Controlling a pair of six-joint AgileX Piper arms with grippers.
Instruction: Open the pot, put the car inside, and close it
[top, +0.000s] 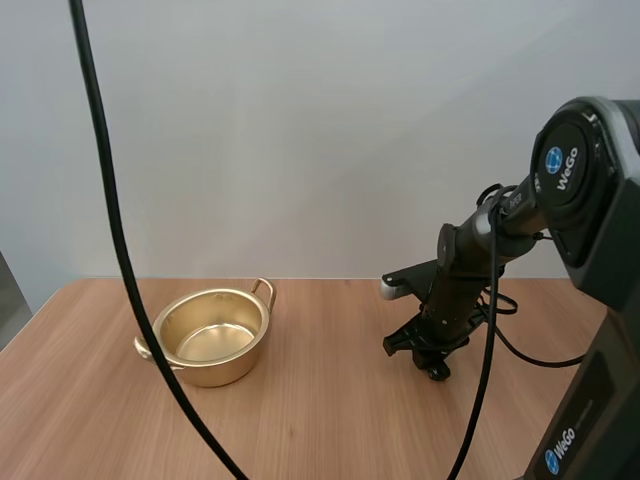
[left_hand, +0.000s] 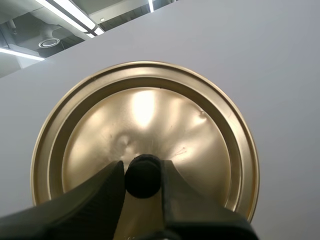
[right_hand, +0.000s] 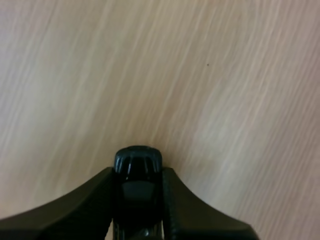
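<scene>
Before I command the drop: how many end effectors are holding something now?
2. The left end effector pinches the lid by its knob; the right end effector holds the black car down near the table, right of the open pot.

Upright lidless gold pot (top: 228, 371); black car (right_hand: 137, 167) to its right; gold lid (left_hand: 145, 120) aloft.

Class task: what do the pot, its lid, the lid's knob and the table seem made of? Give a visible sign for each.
The pot looks like thin gold-coloured metal, shiny, with glints inside. The lid seems the same brassy metal, with small dents and bright reflections. The knob is dull black, probably plastic. The table is wood or wood-look laminate: streaked grain.
</scene>
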